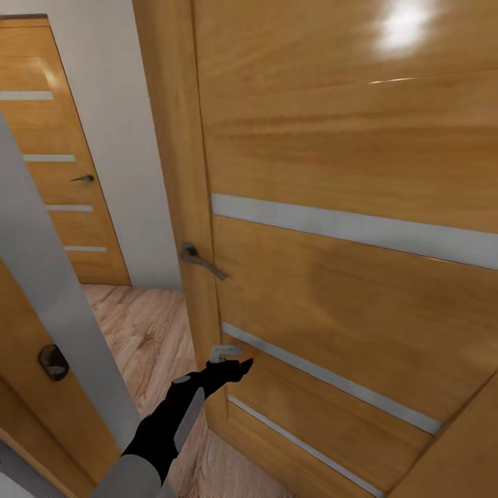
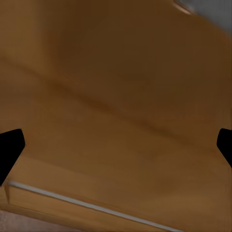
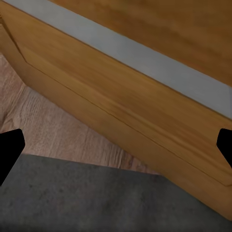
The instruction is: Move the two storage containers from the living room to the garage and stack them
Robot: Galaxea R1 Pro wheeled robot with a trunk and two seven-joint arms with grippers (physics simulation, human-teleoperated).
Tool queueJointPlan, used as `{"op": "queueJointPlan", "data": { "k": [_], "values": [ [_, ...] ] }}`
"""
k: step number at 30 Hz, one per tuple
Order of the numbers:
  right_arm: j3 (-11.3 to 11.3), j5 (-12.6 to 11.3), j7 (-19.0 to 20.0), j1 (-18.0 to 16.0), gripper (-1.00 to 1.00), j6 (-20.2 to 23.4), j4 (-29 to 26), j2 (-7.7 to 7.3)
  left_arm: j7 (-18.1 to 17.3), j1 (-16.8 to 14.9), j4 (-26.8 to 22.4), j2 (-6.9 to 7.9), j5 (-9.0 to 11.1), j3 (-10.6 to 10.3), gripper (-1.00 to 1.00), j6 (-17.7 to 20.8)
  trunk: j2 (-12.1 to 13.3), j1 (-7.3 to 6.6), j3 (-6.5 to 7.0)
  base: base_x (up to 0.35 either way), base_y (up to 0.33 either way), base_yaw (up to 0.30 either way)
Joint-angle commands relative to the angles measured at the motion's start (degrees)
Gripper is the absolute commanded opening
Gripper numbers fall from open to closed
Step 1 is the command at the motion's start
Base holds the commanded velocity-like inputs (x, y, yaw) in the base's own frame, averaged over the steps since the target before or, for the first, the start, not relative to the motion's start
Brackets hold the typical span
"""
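- Reaching up from the bottom of the head view, the robot's left arm is stretching its left gripper (image 1: pixel 232 368) toward a large wooden door (image 1: pixel 346 207) with pale horizontal strips, low on the panel and below the lever handle (image 1: pixel 202 261). From here I cannot tell whether the claw is apart or together.
- Further left in the head view, a light wood plank floor (image 1: pixel 145 332) is running toward a second, similar door (image 1: pixel 55 152) set in a white wall. Neither orange-red container is appearing, so their whereabouts cannot be told.
- Looking along the left wrist view, the two dark fingertips (image 2: pixel 10 147) are standing far apart at opposite edges, with blurred door wood very close between them, so the left claw is spread wide.
- Looking along the right wrist view, the right gripper's fingertips (image 3: pixel 10 150) are likewise standing wide apart, holding nothing, above the door's lower edge, wood planks and a strip of dark grey concrete floor (image 3: pixel 96 198).
- Judging by this, the robot is working on passing a doorway, probably the garage threshold; the next move is calling for pushing or swinging the door clear.
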Motion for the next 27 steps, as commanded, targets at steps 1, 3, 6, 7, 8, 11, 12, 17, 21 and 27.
{"op": "queueJointPlan", "data": {
  "k": [1, 3, 6, 7, 8, 11, 12, 17, 21, 27],
  "values": [
    [0.34, -0.01, -0.37, -0.04, 1.00, -0.14, 0.04, -0.02, -0.01, -0.03, -0.05, 0.00, 0.50, 0.01, 1.00, 0.32, -0.03, 0.00, -0.14, 0.001, 0.000, 0.073],
    [0.34, 0.00, -0.37, -0.03, 1.00, -0.14, 0.04, -0.02, -0.01, -0.03, -0.03, 0.00, 0.50, 0.02, 1.00, 0.02, -0.03, 0.00, -0.31, 0.001, 0.000, 0.075],
    [0.34, 0.00, -0.37, -0.03, 1.00, -0.14, 0.04, -0.02, -0.03, -0.03, 0.00, 0.00, 0.50, 0.02, 1.00, -0.40, -0.03, 0.00, -0.57, 0.000, 0.000, 0.079],
    [0.34, 0.00, -0.37, -0.03, 1.00, -0.14, 0.04, -0.02, -0.04, -0.03, 0.00, 0.00, 0.50, 0.02, 1.00, -0.45, -0.03, 0.00, -0.66, 0.000, 0.000, 0.080],
    [0.34, 0.00, -0.37, -0.03, 1.00, -0.14, 0.04, -0.02, -0.05, -0.03, 0.00, 0.00, 0.50, 0.02, 1.00, -0.50, -0.03, 0.00, -0.75, 0.000, 0.000, 0.081],
    [0.34, 0.00, -0.37, -0.03, 1.00, -0.14, 0.04, -0.02, -0.07, -0.03, -0.01, 0.00, 0.50, -0.02, 1.00, -0.61, -0.03, 0.00, -0.97, 0.000, 0.000, 0.068],
    [0.34, 0.00, -0.37, -0.03, 1.00, -0.14, 0.04, -0.02, -0.07, -0.03, -0.02, 0.00, 0.52, -0.05, 1.00, -0.62, -0.03, 0.00, -1.01, 0.000, 0.000, 0.040],
    [0.34, -0.02, -0.37, -0.03, 1.00, -0.14, 0.04, -0.02, -2.12, -0.03, -0.56, 0.00, 0.63, -1.25, 1.00, -0.65, -0.03, 0.00, -1.11, 0.000, 0.000, 0.018],
    [0.34, 0.00, -0.37, -0.03, 1.00, -0.14, 0.04, -0.02, -8.80, -0.03, -1.31, 0.00, 0.73, -3.87, 1.00, -0.61, -0.03, 0.00, -1.13, 0.000, 0.000, 0.005],
    [0.34, 0.00, -0.37, -0.04, 1.00, -0.14, 0.04, -0.02, -11.47, -0.03, -2.61, 0.00, 0.83, -4.92, 1.00, -0.60, -0.03, 0.00, -1.14, 0.000, 0.000, 0.001]
  ]
}}
